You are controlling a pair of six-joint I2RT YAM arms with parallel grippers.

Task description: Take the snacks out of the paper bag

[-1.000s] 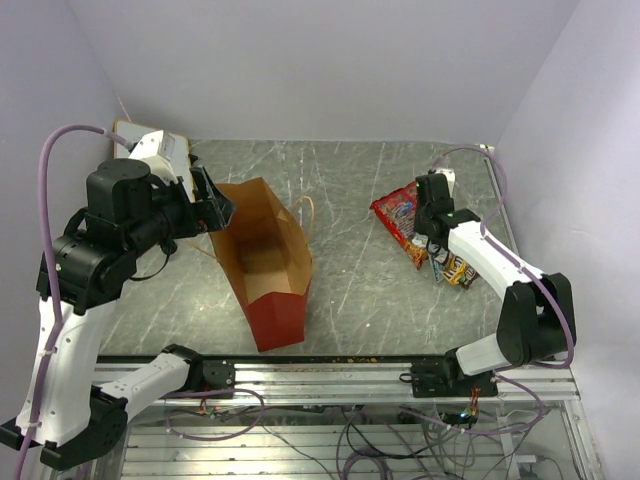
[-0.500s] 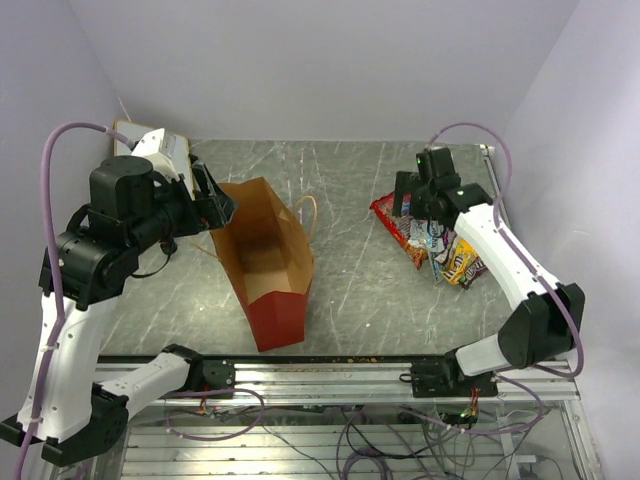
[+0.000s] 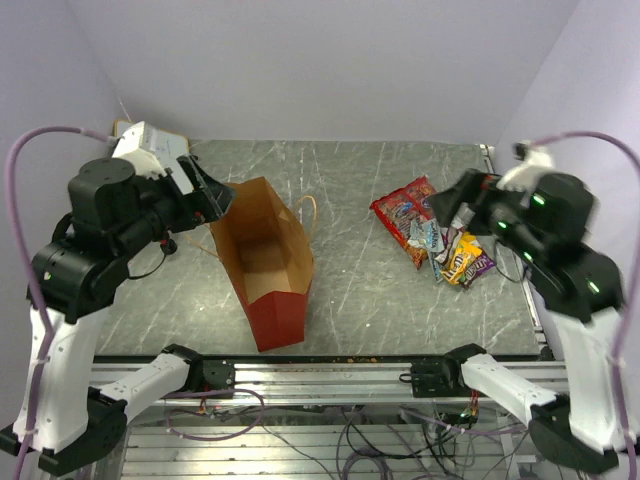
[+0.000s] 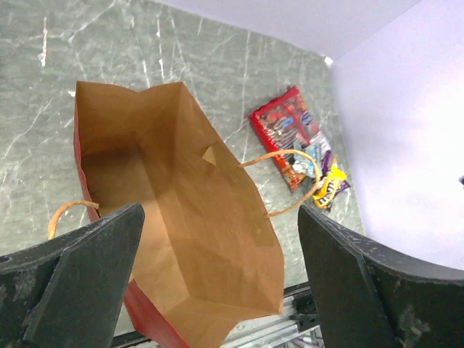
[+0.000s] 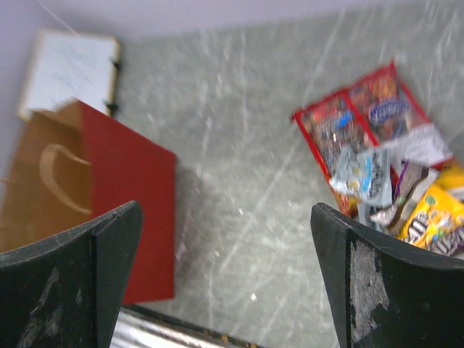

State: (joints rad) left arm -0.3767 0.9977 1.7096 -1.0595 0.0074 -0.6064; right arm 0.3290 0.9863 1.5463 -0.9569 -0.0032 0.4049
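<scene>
Red paper bag [image 3: 262, 262] stands open toward the front left of the table [image 3: 360, 180], its brown inside showing no packet. The snacks [image 3: 430, 235] lie heaped near the right edge. The left gripper [image 3: 212, 196] hovers at the bag's far rim and the right gripper [image 3: 452, 205] hangs above the heap; both gape wide, holding nothing. Likely risks: a low left move could snag a handle [image 3: 305, 215] and topple the bag; a right sweep could push packets off the edge.
</scene>
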